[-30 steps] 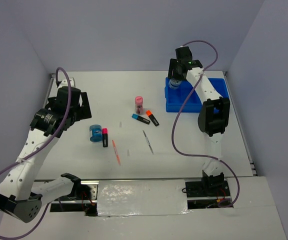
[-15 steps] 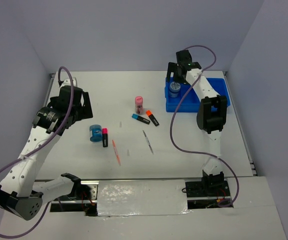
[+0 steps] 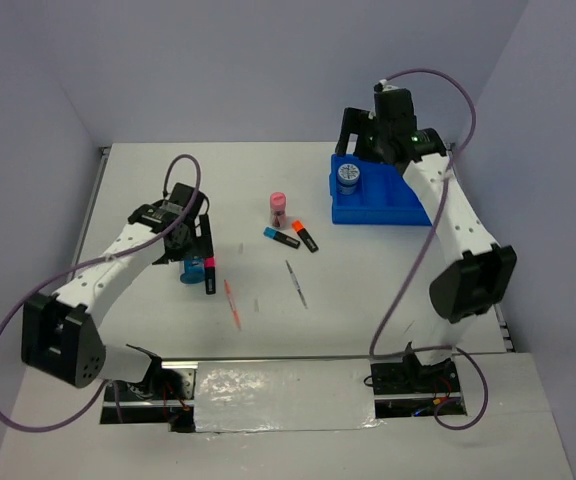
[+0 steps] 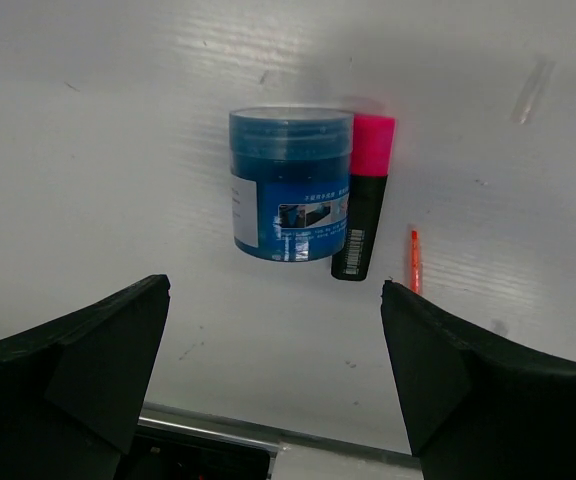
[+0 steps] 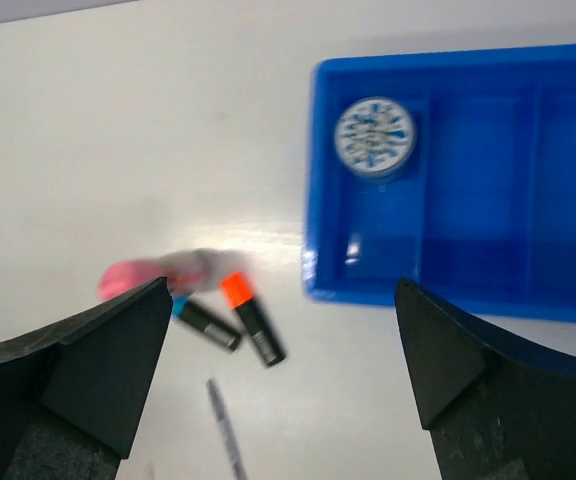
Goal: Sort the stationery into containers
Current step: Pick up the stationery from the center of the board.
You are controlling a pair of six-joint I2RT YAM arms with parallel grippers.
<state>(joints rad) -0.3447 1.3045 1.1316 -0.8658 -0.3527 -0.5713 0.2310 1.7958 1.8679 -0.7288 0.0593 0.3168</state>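
My left gripper is open and empty, hovering just above a blue jar and a pink-capped highlighter. The left wrist view shows the jar lying on its side, touching the highlighter, ahead of my open left gripper. My right gripper is open and empty above the bright-blue tray. The second jar stands in the tray's left compartment. It also shows in the right wrist view, inside the tray.
A pink cylinder, a blue-capped highlighter and an orange-capped highlighter lie mid-table. A grey pen and an orange pen lie nearer the front. The tray's other compartments hold nothing visible.
My right gripper has let go of the jar in the tray and lifted away. My left arm has swung right, over the other jar and pink highlighter.
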